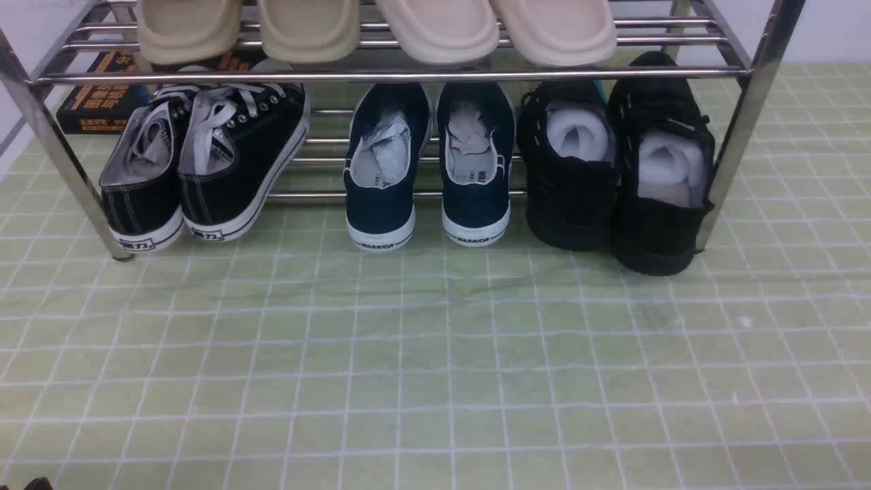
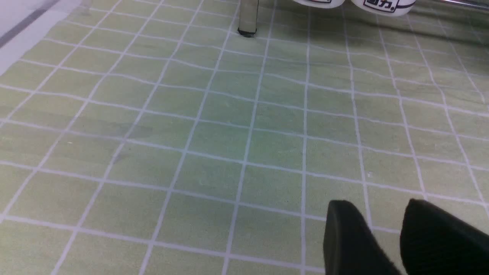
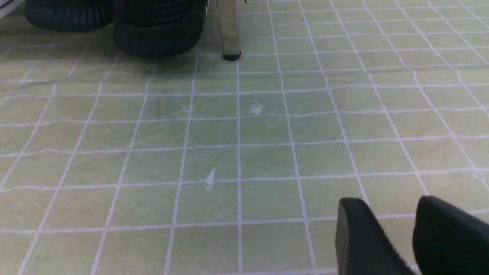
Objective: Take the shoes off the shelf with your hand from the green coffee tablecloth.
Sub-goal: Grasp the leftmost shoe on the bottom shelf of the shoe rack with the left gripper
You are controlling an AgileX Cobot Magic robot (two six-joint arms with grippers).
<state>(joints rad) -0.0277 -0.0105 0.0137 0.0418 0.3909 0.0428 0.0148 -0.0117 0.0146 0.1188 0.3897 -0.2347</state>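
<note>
Front view first: your task's pair, the black canvas sneakers [image 1: 272, 143] with white laces, sits under the upper tier of the chrome shoe rack [image 1: 422, 75], at its left end; the two shoes lean in close beside each other, heels towards you, and the nearer ends of their soles reach out past the lower bars. Beside them stand the navy slip-ons [image 1: 476, 204], then the all-black shoes [image 1: 660, 238] with white stuffing; pale clogs [image 1: 435, 27] fill the tier above. None of those looks like your target, so leave them be.

Your left gripper [image 2: 365, 233] shows its two fingers parted by a modest gap over the green checked tablecloth [image 2: 153, 172], with nothing between them; your right gripper [image 3: 378, 233] is much the same, fingers apart, holding nothing, the black shoes and a rack leg being well away from it.

As for progress, you have nothing off the rack as far as the pictures show; the reach, the grip, the lift out and the setting down on the cloth all remain. The left arm seems the natural choice; you would likely need to open wider, take a heel, and draw it towards you low enough to miss the upper bar, minding the slanted leg close by.
</note>
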